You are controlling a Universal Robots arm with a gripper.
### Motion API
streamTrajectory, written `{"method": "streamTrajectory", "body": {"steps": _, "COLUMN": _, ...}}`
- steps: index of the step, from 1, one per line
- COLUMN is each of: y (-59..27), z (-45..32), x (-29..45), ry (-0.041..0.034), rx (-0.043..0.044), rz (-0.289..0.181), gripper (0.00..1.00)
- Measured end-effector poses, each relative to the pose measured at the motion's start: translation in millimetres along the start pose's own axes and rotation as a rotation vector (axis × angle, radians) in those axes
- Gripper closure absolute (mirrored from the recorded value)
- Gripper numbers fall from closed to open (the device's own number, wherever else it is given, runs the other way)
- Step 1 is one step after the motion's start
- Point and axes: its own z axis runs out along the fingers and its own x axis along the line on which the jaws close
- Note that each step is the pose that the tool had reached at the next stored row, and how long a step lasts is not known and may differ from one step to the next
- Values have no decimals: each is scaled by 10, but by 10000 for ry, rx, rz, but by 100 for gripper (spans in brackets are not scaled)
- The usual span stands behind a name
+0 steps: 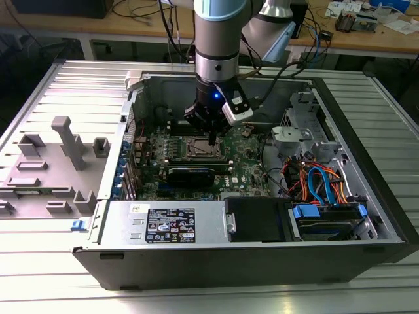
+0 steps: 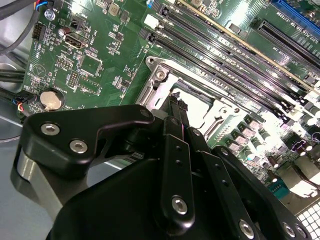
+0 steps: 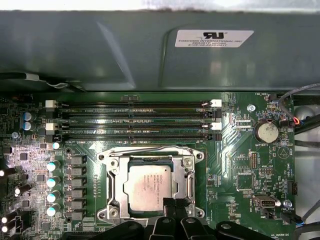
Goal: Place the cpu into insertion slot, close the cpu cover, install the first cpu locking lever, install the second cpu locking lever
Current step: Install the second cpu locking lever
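The cpu [image 3: 149,186] lies flat in the insertion slot [image 1: 200,149] on the green motherboard, its silver-grey top showing. The cpu cover [image 3: 114,186], a silvery frame, lies down around the chip. A thin wire locking lever [image 3: 150,148] runs along the slot's edge nearest the RAM slots. My gripper [image 3: 173,202] hangs just above the opposite edge of the slot, its black fingers pressed together and holding nothing. In the second wrist view the gripper [image 2: 178,100] tips point at the slot's metal surround [image 2: 160,75]. In the exterior view the gripper [image 1: 211,137] sits inside the open computer case, over the slot.
Long black RAM slots [image 3: 135,120] run beside the slot, and a coin battery [image 3: 266,132] sits farther off. The case wall [image 3: 150,50] rises behind. Orange and blue cables [image 1: 321,183] and drive bays fill the exterior view's right. A grey fixture tray [image 1: 52,163] lies outside the case.
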Motion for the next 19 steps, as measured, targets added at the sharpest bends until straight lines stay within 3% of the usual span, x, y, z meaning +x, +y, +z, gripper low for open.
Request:
{"method": "streamTrajectory", "body": {"steps": 2, "y": -1, "z": 0, "x": 0, "ry": -1, "rx": 0, "rz": 0, "gripper": 89}}
{"method": "streamTrajectory", "body": {"steps": 4, "y": -10, "z": -74, "x": -2, "ry": -1, "rx": 1, "rz": -24, "gripper": 89}}
{"method": "streamTrajectory", "body": {"steps": 10, "y": -95, "z": -71, "x": -2, "ry": -1, "rx": 21, "rz": -24, "gripper": 89}}
{"method": "streamTrajectory", "body": {"steps": 14, "y": -100, "z": -72, "x": -2, "ry": 0, "rx": 30, "rz": -25, "gripper": 89}}
{"method": "streamTrajectory", "body": {"steps": 17, "y": -102, "z": -193, "x": -6, "ry": -1, "rx": 28, "rz": -25, "gripper": 89}}
{"method": "streamTrajectory", "body": {"steps": 19, "y": -105, "z": -199, "x": -5, "ry": -2, "rx": 26, "rz": -25, "gripper": 89}}
